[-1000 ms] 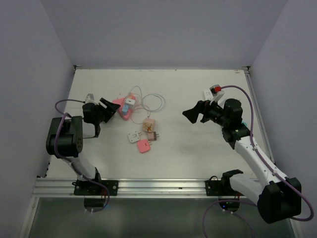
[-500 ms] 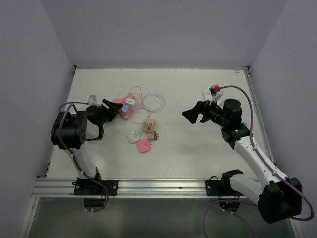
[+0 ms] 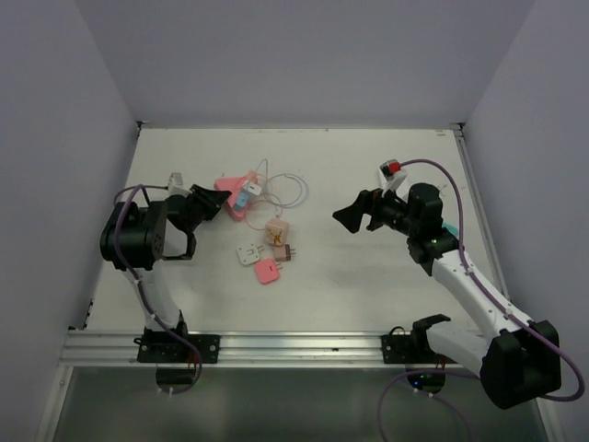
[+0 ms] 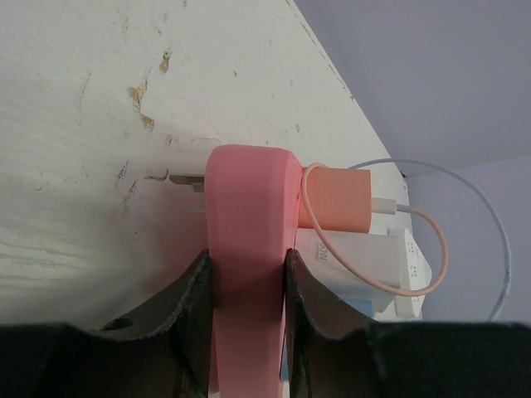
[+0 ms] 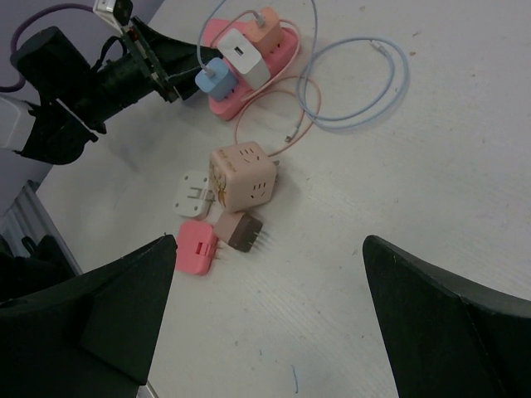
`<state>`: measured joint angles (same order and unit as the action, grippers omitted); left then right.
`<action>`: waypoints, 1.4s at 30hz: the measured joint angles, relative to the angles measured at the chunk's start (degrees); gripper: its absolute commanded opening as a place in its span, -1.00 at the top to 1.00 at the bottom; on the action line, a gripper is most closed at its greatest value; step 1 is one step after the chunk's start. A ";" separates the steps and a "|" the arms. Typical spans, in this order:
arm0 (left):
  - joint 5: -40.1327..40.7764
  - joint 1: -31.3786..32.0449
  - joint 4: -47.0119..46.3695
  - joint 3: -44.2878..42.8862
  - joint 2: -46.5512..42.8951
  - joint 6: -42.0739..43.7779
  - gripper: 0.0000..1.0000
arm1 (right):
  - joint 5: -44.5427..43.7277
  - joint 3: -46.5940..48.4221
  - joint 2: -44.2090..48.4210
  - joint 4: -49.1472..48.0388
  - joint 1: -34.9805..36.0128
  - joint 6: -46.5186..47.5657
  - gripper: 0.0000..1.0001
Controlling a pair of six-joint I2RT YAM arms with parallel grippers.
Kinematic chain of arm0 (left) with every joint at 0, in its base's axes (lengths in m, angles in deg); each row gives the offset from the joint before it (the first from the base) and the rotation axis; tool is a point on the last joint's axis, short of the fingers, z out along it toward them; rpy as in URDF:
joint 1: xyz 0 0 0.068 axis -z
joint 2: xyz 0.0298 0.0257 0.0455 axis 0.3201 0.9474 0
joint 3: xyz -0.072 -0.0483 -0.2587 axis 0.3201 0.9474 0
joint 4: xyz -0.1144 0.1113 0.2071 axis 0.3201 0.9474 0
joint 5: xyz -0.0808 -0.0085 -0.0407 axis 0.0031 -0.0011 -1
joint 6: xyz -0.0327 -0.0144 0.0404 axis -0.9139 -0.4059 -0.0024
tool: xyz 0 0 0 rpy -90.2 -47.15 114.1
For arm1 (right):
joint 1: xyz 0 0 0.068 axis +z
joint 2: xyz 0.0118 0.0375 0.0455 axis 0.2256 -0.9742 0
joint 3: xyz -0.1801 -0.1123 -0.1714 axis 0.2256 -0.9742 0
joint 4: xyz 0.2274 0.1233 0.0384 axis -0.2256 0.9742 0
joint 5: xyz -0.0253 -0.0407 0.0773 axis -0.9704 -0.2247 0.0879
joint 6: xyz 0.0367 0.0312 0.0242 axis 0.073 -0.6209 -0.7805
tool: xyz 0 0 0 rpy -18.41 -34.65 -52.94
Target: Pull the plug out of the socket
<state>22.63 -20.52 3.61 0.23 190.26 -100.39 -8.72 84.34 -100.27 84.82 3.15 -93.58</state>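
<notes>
**Left gripper** point(image 3: 212, 199): upper left of the overhead view. Its jaws are drawn narrow and clamped on one end of the pink socket strip point(image 3: 237, 190). In the left wrist view one finger point(image 4: 192, 308) presses each flank of the strip, which runs up the middle of that frame.

**Pink socket strip**: left of centre on the table point(image 3: 368, 276). I cannot tell whether it lies flat. It carries three plugs in a row: orange plug point(image 5: 267, 21), white plug point(image 5: 242, 51) and blue plug point(image 5: 214, 80), with the blue one nearest the clamping fingers. All three are seated.

**Cables**: a blue cable point(image 5: 365, 83) loops to the right of the strip, and a thin pink cable point(image 5: 274, 108) curls just below it.

**Right gripper** point(image 3: 352, 208): right of centre in the overhead view, above the table. Its jaws are spread wide and hold nothing, well apart from the strip.

**Loose items**, below the strip: a beige cube socket point(image 5: 243, 177), a small white adapter point(image 5: 192, 192), a pink square adapter point(image 5: 196, 247) and a brown plug point(image 5: 241, 230) — clustered close together.
</notes>
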 measured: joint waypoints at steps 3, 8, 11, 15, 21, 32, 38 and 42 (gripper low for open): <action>-0.04 0.04 0.24 1.84 -2.34 0.44 0.97 | -0.09 0.04 -1.11 0.20 1.27 -0.04 -0.98; 0.72 0.09 4.83 4.92 -10.49 3.28 1.00 | -0.85 1.66 -3.19 1.36 4.31 -0.66 -0.98; 2.27 0.33 9.16 5.51 -17.07 5.46 1.00 | -3.74 3.32 -4.52 1.20 7.74 -2.56 -0.97; 5.97 1.97 15.04 5.57 -27.06 9.46 1.00 | -8.76 5.40 -7.96 -1.36 14.08 -8.44 -0.93; 12.26 7.28 26.91 5.27 -39.32 16.70 1.00 | -19.28 11.04 -18.80 -6.12 25.73 -19.39 -0.89; 22.43 15.91 47.52 2.14 -55.89 26.88 1.00 | -30.27 20.96 -30.03 -12.46 34.91 -33.97 -0.79; 25.55 19.39 50.64 2.05 -58.25 29.27 1.00 | -32.13 25.27 -34.01 -11.67 35.58 -39.15 -0.62; 27.08 21.16 51.63 2.05 -58.90 30.53 1.00 | -33.66 27.26 -35.23 -10.03 35.58 -41.05 -0.52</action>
<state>49.71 0.64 55.24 2.29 131.35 -69.85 -42.38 111.60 -135.51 74.79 38.73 -134.63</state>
